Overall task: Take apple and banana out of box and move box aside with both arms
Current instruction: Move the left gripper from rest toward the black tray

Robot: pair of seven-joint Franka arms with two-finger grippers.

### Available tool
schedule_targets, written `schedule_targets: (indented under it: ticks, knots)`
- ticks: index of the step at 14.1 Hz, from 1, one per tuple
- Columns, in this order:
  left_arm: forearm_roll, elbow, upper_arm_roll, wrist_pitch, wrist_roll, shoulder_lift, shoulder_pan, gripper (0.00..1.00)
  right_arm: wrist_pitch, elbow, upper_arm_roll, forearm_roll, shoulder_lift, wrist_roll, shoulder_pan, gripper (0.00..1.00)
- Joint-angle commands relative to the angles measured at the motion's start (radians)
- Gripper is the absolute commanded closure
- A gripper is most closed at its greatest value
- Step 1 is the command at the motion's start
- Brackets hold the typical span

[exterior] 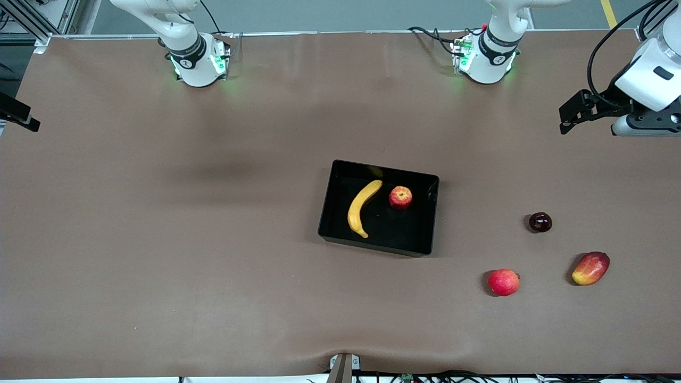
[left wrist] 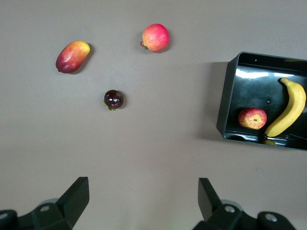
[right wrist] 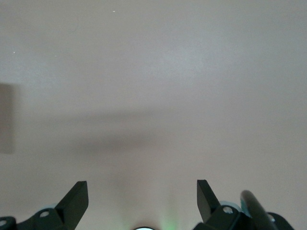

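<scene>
The black box (exterior: 372, 243) sits near the middle of the table. In it lie the yellow banana (exterior: 362, 207) and the streaked red apple (exterior: 400, 197), side by side and apart. They also show in the left wrist view: box (left wrist: 225, 96), banana (left wrist: 290, 110), apple (left wrist: 253, 118). My left gripper (exterior: 568, 114) is open and empty, up in the air over the left arm's end of the table; its fingers frame bare table in the left wrist view (left wrist: 142, 189). My right gripper (right wrist: 141, 191) is open and empty over bare table; the front view shows only part of it.
Toward the left arm's end lie a pinkish-red pomegranate (exterior: 503, 282), a red-orange mango (exterior: 590, 268) and a small dark round fruit (exterior: 540, 222), all outside the box. Part of my black right gripper juts in at the right arm's end.
</scene>
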State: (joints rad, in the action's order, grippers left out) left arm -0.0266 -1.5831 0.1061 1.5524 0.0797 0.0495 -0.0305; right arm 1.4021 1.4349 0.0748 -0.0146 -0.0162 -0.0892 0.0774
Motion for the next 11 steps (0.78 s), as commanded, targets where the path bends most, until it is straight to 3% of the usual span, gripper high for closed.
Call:
schedule_targets:
  ticks: [1,6,11]
  knots:
    - [0.008,0.022,0.001,-0.02,0.003,-0.01,-0.003,0.0,-0.005,-0.001,-0.02,0.001,0.001,0.002,0.031,0.0]
    - [0.005,0.035,0.003,-0.02,0.003,-0.022,-0.009,0.0,-0.003,-0.001,-0.02,0.001,-0.001,0.002,0.031,0.0]
    - [0.005,0.041,0.027,-0.008,0.018,-0.109,-0.035,0.0,-0.005,-0.001,-0.018,0.001,-0.002,0.002,0.033,0.0]
